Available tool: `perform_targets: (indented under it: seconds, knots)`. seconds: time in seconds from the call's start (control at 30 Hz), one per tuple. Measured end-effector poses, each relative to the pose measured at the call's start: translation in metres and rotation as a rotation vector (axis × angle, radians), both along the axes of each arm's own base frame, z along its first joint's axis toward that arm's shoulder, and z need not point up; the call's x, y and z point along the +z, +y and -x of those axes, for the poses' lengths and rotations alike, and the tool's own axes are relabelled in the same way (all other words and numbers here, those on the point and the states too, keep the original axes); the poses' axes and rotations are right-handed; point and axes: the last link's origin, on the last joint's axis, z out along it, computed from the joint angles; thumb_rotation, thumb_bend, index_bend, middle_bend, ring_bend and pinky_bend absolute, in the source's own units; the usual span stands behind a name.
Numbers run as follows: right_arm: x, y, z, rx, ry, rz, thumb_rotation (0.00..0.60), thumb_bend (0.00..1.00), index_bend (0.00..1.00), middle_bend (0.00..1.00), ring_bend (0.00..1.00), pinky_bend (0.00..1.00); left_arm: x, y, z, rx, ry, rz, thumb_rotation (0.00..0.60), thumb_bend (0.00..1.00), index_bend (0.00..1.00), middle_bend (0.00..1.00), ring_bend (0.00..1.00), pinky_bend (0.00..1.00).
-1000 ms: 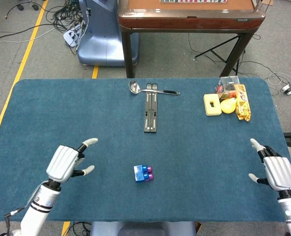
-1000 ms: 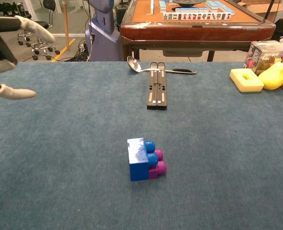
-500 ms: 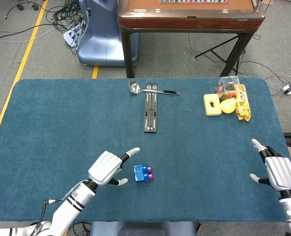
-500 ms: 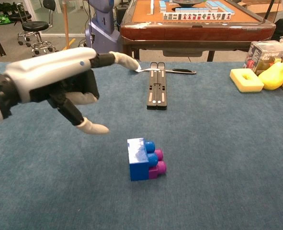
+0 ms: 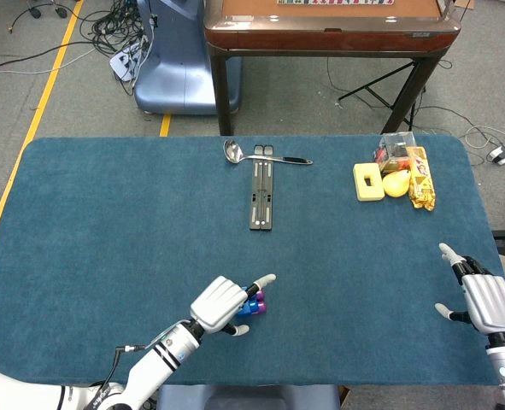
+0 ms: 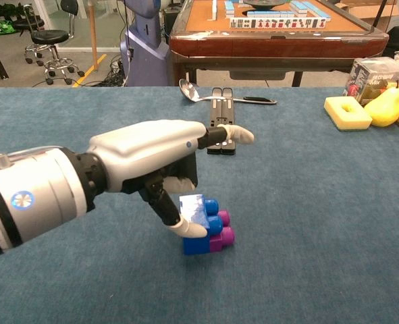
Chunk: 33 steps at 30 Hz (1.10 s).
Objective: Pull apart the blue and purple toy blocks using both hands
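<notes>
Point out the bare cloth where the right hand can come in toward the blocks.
Bare cloth runs from the right hand to the blocks, below the yellow sponge. The blocks' left side is taken by the left hand; the far right corner is crowded with snacks.

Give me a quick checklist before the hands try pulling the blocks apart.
1. Blue block and purple block still joined on the table: ok.
2. Left hand at the blocks: ok, a fingertip touches the blue block's front.
3. Left hand firmly gripping: cannot tell, one finger points past the blocks.
4. Right hand at the blocks: not ok, open near the table's right edge.
5. Purple side free for the right hand: ok.
6. Spoon and black bars away from the blocks: ok.
</notes>
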Motion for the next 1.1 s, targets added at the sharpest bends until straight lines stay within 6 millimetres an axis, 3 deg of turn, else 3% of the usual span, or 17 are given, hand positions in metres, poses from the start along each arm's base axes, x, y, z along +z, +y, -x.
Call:
perform_targets:
  seconds: [0.57,1.1]
  knots:
    - [-0.008,0.000,0.003,-0.007,-0.023,-0.017,0.600,0.00,0.09,0.24,0.19,0.44,-0.032,0.015,-0.003,0.026,0.071,0.006,0.600,0.00,0.05,1.00,1.00,1.00]
    - [-0.012,0.001,0.010,-0.021,-0.042,-0.018,0.600,0.00,0.09,0.24,0.20,0.44,-0.044,0.034,0.016,0.061,0.171,-0.039,0.600,0.00,0.07,1.00,1.00,1.00]
